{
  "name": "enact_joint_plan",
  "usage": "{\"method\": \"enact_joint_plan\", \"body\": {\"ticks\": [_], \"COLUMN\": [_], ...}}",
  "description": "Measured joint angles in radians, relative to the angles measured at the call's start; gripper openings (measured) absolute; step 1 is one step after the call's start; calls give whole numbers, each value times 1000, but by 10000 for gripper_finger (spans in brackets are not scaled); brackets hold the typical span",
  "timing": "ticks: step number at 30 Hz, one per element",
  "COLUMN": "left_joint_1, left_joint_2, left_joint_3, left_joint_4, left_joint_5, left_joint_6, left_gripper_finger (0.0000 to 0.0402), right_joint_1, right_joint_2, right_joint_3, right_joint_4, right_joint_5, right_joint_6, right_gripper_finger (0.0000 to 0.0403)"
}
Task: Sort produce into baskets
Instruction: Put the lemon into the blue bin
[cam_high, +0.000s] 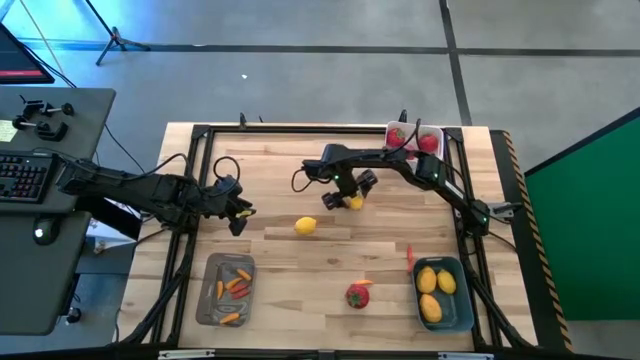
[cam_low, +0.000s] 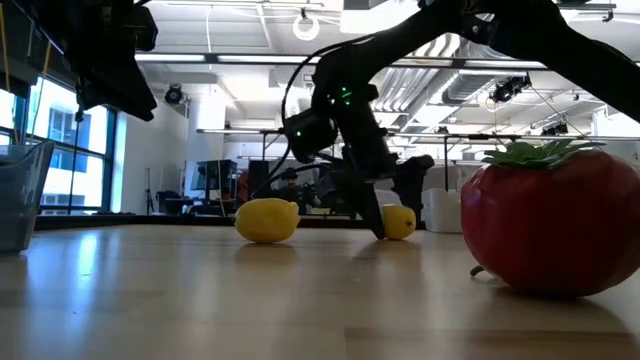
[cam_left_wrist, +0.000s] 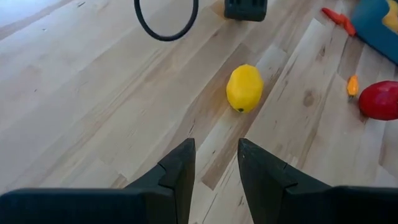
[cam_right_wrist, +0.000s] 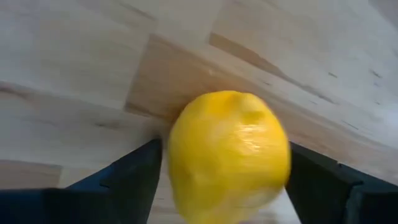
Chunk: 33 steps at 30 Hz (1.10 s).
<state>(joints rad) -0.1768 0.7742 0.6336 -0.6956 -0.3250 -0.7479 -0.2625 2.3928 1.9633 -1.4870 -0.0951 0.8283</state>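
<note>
My right gripper (cam_high: 350, 193) is at the table's middle, toward the far side, closing on a yellow lemon (cam_right_wrist: 227, 155). It also shows in the low view (cam_low: 398, 222). A second lemon (cam_high: 306, 226) lies loose on the wood and shows in the left wrist view (cam_left_wrist: 244, 88). My left gripper (cam_high: 240, 212) hangs to that lemon's left, above the table. It is empty, with its fingers (cam_left_wrist: 180, 165) a little apart. A red fruit with a green top (cam_high: 358, 295) lies near the front, with a small orange pepper (cam_high: 363, 283) beside it. Another pepper (cam_high: 410, 256) lies by the blue tray (cam_high: 462, 312). My right gripper has the lemon's two opposite sides (cam_right_wrist: 177, 155) between its two fingers, one finger at each flank. The fingers slant down from above. The lemon sits low, at table height in the low view. Whether it touches the wood, I cannot tell.
The grey tray (cam_high: 212, 300) at front left holds peppers. The blue tray at front right holds several lemons. The white tray (cam_high: 392, 128) at the far edge holds red fruits. A dark frame runs along the table's edges. A desk with a keyboard (cam_high: 25, 175) stands at left.
</note>
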Motion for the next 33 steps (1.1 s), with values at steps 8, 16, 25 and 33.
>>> {"method": "enact_joint_plan", "body": {"ticks": [8,16,25,33], "left_joint_1": [0,7,21,21], "left_joint_2": [3,3,3,3], "left_joint_3": [0,0,0,0], "left_joint_4": [1,-4,-13,-11], "left_joint_5": [-2,-3,20,37], "left_joint_6": [25,19,76,80], "left_gripper_finger": [110,110,110,110], "right_joint_1": [26,94,308,534], "right_joint_2": [-7,-132,-313,-645], "right_joint_3": [99,270,25,-368], "right_joint_4": [-29,-68,-83,-27], "right_joint_5": [-22,10,19,-131], "right_joint_6": [-93,23,291,639], "right_gripper_finger": [150,146,146,146]}}
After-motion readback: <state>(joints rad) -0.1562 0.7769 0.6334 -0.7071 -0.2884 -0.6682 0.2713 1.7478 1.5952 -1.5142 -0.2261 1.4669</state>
